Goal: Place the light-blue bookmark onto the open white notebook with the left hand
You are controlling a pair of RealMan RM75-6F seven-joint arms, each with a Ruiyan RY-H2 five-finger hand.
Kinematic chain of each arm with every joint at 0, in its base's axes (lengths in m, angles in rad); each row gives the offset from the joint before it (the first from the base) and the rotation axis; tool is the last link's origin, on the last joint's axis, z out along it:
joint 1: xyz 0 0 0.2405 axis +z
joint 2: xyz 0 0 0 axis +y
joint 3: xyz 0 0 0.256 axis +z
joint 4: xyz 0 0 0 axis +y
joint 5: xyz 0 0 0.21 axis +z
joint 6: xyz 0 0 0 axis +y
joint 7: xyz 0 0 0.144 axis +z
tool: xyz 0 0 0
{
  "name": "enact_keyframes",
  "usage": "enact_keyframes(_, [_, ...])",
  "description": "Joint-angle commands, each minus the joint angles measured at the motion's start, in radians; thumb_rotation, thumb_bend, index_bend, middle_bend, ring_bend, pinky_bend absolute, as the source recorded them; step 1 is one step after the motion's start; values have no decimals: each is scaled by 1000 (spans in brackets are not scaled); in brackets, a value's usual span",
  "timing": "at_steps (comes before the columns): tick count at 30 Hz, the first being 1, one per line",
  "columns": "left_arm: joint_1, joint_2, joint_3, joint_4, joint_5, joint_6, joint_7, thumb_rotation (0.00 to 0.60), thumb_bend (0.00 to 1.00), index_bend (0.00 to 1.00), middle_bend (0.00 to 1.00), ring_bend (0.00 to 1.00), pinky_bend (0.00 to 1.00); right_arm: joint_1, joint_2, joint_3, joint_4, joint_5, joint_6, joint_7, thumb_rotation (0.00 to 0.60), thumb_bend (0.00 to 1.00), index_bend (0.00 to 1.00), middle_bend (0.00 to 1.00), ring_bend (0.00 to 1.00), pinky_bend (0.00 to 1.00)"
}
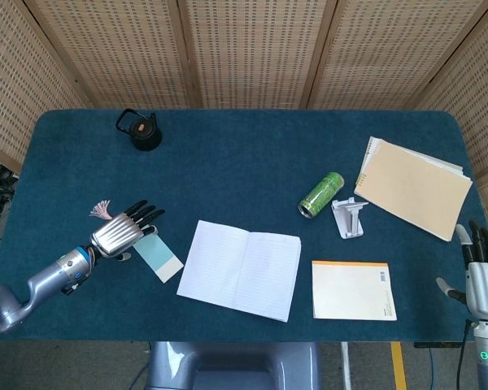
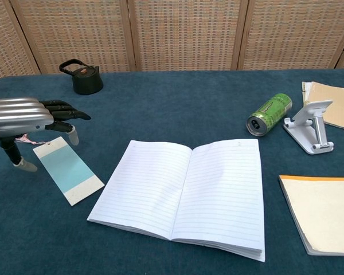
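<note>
Risk: left hand point(image 2: 31, 117) poised with fingers spread, empty, over tasselled end of light-blue bookmark point(image 2: 69, 170) lying flat on cloth just left of open white notebook point(image 2: 180, 195); thin card, liable to slide instead of lifting.

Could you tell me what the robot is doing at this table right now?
The left hand hovers over the tasselled end of the light-blue bookmark, which lies flat on the blue table, left of the open white notebook. Its fingers are extended and it holds nothing yet, so the bookmark has not reached the notebook. The right hand waits open at the table's right edge, away from the green can and the other pads.
</note>
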State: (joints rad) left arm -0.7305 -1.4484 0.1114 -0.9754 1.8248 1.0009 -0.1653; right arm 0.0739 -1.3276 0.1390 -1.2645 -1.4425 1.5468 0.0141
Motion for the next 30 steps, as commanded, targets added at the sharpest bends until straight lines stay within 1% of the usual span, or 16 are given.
enact_keyframes(1, [-14, -17, 6, 5, -3, -15, 6, 600, 85, 287, 0, 0, 0, -1, 0, 1, 1, 2, -1, 2, 600, 104, 0, 0, 0, 0])
enact_keyframes(15, [-35, -35, 29, 4, -22, -36, 19, 600, 86, 279, 0, 0, 0, -2, 1, 8, 10, 9, 3, 18, 600, 103, 3, 0, 0, 0])
enact_keyframes(24, [-39, -57, 35, 31, -40, -39, 17, 600, 86, 273, 0, 0, 0, -4, 1, 11, 8, 10, 8, 20, 600, 103, 7, 0, 0, 0])
enact_keyframes(30, [-43, -61, 48, 34, -36, -34, 17, 600, 86, 287, 0, 0, 0, -4, 1, 11, 9, 12, 5, 21, 600, 103, 7, 0, 0, 0])
